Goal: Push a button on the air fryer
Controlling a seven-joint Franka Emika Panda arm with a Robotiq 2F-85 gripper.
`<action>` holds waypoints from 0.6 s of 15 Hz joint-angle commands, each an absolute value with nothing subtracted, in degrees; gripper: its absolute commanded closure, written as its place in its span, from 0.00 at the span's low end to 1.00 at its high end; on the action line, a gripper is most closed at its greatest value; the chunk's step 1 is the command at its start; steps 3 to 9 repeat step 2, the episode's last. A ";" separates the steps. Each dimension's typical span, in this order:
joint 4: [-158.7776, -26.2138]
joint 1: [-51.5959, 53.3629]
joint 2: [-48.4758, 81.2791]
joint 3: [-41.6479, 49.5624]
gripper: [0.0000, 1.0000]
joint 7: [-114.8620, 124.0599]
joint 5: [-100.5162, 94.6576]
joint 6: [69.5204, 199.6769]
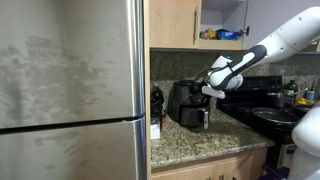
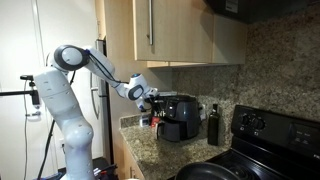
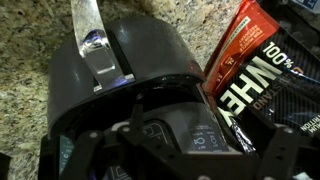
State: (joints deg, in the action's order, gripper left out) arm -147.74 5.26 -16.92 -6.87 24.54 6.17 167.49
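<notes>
The air fryer (image 1: pixel 188 104) stands on the granite counter (image 1: pixel 200 146), between the fridge (image 1: pixel 70 80) and the stove (image 1: pixel 272 112). The gripper (image 3: pixel 172 150) is at the fryer's upper front, its fingers (image 3: pixel 82 150) apart either side of the glossy panel (image 3: pixel 190 135). The panel's display is too faint to read. A red-and-black bag (image 3: pixel 262 70) just beside the fryer reads "100%" and "WHE". A dark bottle (image 2: pixel 212 124) stands on the fryer's stove side.

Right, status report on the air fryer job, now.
Hand over air fryer panel, gripper open. Contact not confirmed. Red bag beside it, not blocking.
</notes>
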 commanded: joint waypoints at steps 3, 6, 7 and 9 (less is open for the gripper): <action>-147.74 4.33 -17.41 -8.09 0.00 23.63 7.41 167.44; -147.74 4.33 -17.41 -8.09 0.00 23.63 7.41 167.44; -147.74 4.33 -17.41 -8.09 0.00 23.63 7.41 167.44; -147.74 4.33 -17.41 -8.09 0.00 23.63 7.41 167.44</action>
